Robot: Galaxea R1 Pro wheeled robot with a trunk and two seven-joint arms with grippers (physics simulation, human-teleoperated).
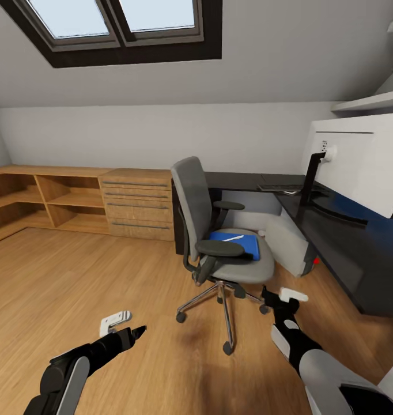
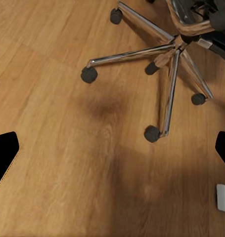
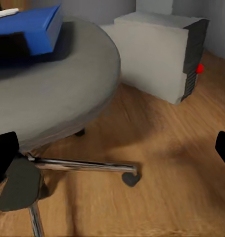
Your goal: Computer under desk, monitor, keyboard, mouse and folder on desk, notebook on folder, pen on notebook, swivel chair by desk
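1. The left gripper (image 1: 133,329) is hanging low over the wooden floor (image 1: 75,276) at the near left, its jaws spread wide in the left wrist view and holding nothing.
2. The right gripper (image 1: 275,297) is hovering just beside the chair's wheeled base at the near right; the right wrist view is showing its fingertips (image 3: 4,153) far apart at the frame edges, with nothing between them.
3. The swivel chair (image 1: 219,230) is standing on the floor a little way out from the desk, its chrome five-star base (image 2: 164,64) gleaming in the left wrist view.
4. The folder (image 1: 237,243) is lying flat on the chair seat, and the pen (image 1: 234,237) is resting on top of it. No notebook is sitting between them.
5. The computer (image 1: 288,239) is sitting on the floor under the desk (image 1: 346,253), just beyond the chair, showing a red light (image 3: 200,68) on its dark front.
6. The monitor (image 1: 358,167) is standing on the desk at the right, its pale back facing the camera.
7. The keyboard (image 1: 280,188) is lying on the desk farther back, near the corner.
8. A light wooden drawer cabinet (image 1: 139,202) is standing against the far wall, beside open shelves (image 1: 41,199).
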